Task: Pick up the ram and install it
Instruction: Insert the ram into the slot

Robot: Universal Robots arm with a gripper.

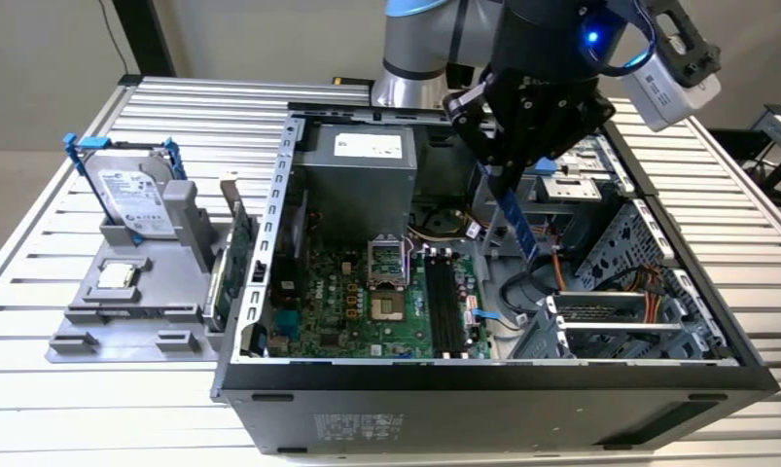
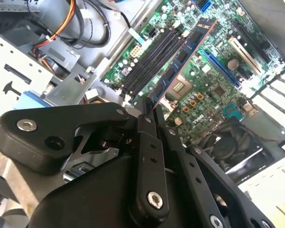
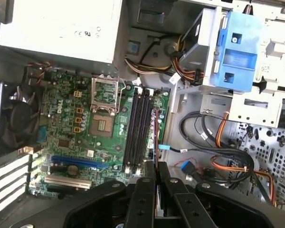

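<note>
long thin blue ram, clamped in fingers

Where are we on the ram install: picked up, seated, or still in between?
Done: pickup. The gripper is shut on the ram, which is held clear above the open case. In hand: the stick hangs over the motherboard, close to the black memory slots but apart from them. Left: seating it; the slots look empty.
</note>
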